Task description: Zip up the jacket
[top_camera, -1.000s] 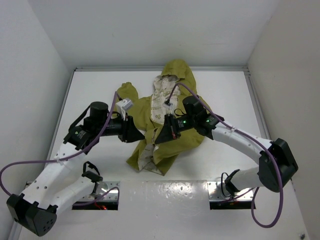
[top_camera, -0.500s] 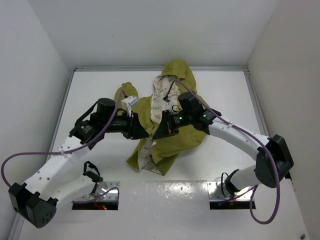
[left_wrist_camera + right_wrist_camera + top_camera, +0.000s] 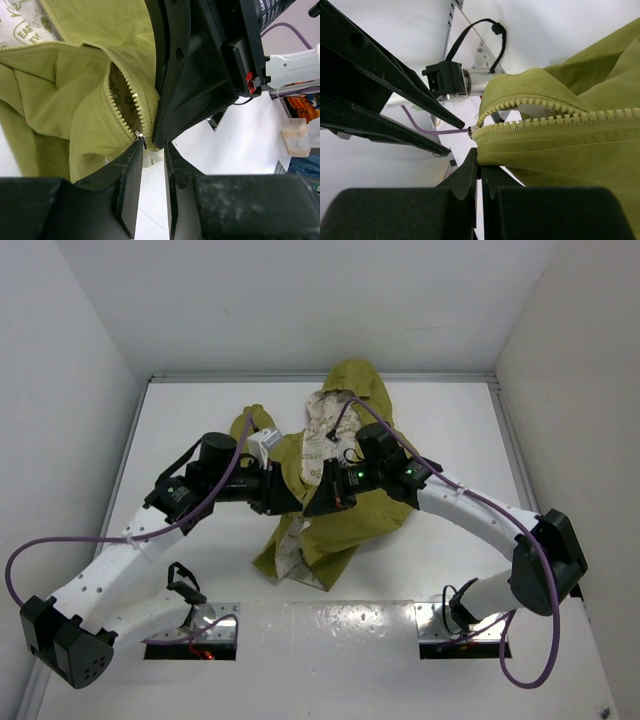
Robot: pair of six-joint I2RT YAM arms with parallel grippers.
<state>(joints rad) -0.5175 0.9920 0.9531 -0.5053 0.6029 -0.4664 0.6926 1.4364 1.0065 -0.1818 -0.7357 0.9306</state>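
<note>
Jacket [image 3: 365,525] lies in the middle of the tabletop [image 3: 450,430]. The right jaws pinch its hem [image 3: 530,150]; the left jaws stand slightly apart at the slider [image 3: 141,135]. Better to close squarely on the slider, hem kept taut.

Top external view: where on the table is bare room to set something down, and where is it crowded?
Free: the table right of the jacket up to the right wall, and the far-left corner. Crowded: the middle, where left gripper and right gripper meet at the zipper.
</note>
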